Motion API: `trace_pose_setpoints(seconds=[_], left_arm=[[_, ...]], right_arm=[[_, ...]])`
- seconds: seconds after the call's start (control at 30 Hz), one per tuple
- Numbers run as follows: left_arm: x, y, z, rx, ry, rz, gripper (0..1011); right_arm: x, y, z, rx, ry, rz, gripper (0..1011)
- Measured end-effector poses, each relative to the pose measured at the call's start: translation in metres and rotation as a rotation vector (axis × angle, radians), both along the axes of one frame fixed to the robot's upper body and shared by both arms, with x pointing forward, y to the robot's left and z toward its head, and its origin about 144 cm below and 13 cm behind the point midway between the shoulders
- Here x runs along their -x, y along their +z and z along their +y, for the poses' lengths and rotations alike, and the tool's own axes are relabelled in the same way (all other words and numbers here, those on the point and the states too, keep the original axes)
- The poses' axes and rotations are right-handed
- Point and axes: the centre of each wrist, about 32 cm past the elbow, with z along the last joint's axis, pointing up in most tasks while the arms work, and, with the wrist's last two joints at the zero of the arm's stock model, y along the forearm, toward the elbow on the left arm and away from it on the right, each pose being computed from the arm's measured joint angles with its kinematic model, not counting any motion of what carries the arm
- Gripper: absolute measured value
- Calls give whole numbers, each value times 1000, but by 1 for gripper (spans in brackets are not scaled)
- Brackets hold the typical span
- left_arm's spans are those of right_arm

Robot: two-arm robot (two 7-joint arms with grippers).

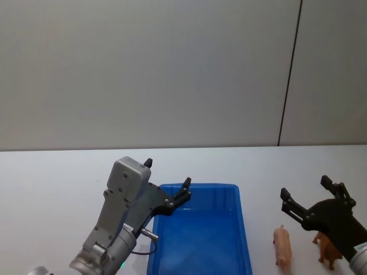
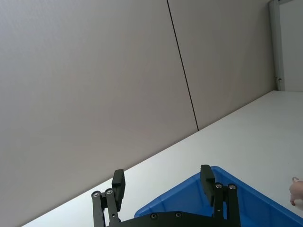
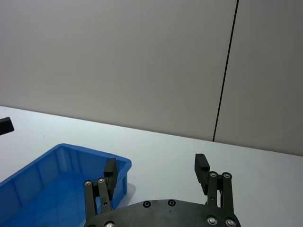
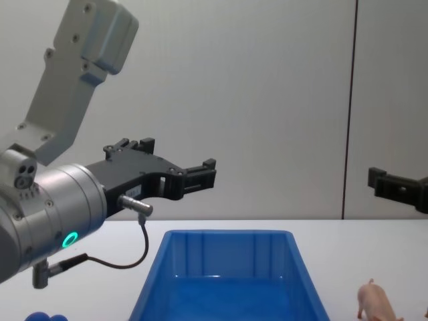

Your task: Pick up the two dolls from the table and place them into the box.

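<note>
The blue box [image 1: 243, 240] lies on the white table [image 1: 51, 183] in front of me, with nothing visible inside. To its right stand the two dolls: a pale pink pig [image 1: 282, 246] and a brown four-legged animal [image 1: 327, 250]. My left gripper [image 1: 167, 173] hovers open over the box's far left corner, holding nothing. My right gripper [image 1: 305, 187] hangs open above the dolls, partly covering the brown one. In the chest view, the left gripper [image 4: 177, 157] is high above the box [image 4: 227, 233] and the pig [image 4: 376, 301] is low right. The left wrist view catches the pig [image 2: 297, 190] beside the box [image 2: 251, 196].
A grey wall with a dark vertical seam [image 1: 289, 74] stands behind the table. A blue rounded object [image 4: 43, 315] sits at the chest view's lower left. Bare tabletop stretches left of the box and behind it.
</note>
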Motion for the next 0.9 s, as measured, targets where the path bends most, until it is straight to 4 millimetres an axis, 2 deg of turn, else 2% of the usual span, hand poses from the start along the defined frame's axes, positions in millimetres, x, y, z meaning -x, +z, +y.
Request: trace_pose_setpoints(seconds=[0.5,0.9], left_arm=[[0,0,0,0,0,0,1001],[0,0,0,0,0,0,1002]], right_arm=[[-7,-7,-16,55,3,114,1001],[-4,-19,-28,123,-22,221,1001]])
